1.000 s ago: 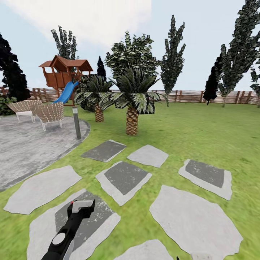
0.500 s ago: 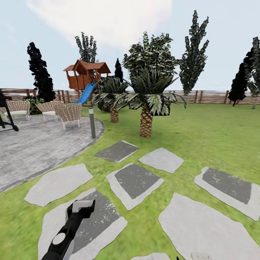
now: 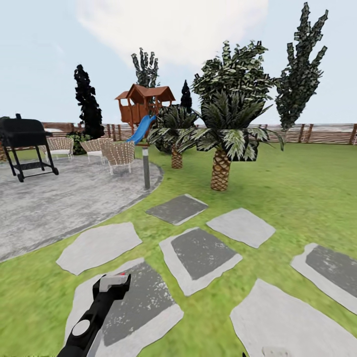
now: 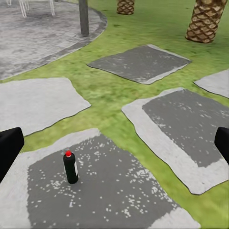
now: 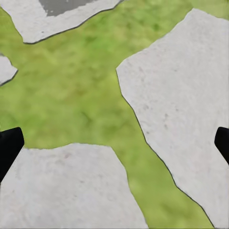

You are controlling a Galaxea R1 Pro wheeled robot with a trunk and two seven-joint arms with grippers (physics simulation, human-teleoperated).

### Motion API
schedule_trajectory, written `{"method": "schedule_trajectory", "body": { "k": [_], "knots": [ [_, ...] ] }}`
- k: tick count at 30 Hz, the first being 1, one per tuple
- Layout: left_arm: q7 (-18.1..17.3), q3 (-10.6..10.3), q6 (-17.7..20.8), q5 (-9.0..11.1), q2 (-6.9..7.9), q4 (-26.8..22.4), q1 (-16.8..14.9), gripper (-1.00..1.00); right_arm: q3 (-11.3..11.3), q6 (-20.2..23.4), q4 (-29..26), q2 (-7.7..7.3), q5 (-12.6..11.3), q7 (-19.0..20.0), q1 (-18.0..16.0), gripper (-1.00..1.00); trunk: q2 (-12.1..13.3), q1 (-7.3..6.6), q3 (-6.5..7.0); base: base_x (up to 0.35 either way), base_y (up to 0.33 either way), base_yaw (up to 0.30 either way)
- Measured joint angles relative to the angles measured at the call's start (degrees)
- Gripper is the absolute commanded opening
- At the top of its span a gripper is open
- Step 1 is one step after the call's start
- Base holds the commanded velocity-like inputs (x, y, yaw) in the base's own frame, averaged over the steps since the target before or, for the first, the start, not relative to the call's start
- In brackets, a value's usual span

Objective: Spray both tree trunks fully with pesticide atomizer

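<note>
– What shows from the head?
– One left arm [image 3: 94,317] over a stepping stone [image 3: 126,307], two palms [image 3: 220,171], one grill [image 3: 22,144].
– The left wrist?
– One pesticide atomizer [image 4: 70,167] upright on a stone, between spread fingers [image 4: 9,148].
– The right wrist?
– Fingers [image 5: 8,145] spread above grass and four stones.

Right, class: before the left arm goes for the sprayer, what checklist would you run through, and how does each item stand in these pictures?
1. Sprayer in sight and upright on the dark paving stone: ok.
2. Left gripper open and empty: ok.
3. Sprayer centred between the left fingers: not ok, it stands nearer one finger.
4. Right gripper open and empty, over paving and grass: ok.
5. How far the left gripper must descend to the sprayer: cannot tell.
</note>
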Motion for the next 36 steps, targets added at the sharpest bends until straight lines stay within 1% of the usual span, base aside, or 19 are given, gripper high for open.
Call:
{"method": "schedule_trajectory", "body": {
  "k": [26, 36],
  "knots": [
    [0.0, 0.0, 0.0, 0.0, 0.0, 0.0, 0.0, 1.0, 0.0, 0.0, 0.0, 0.0, 0.0, 0.0, 0.0, 1.0, 0.0, 0.0, 0.0, 0.133, -0.159, 0.286],
    [0.0, 0.0, -0.1, 0.0, 0.0, 0.0, 0.0, 1.0, 0.0, 0.0, 0.0, 0.0, 0.0, 0.0, 0.0, 1.0, 0.0, 0.0, 0.0, 0.051, -0.032, 0.285]
  ]
}}
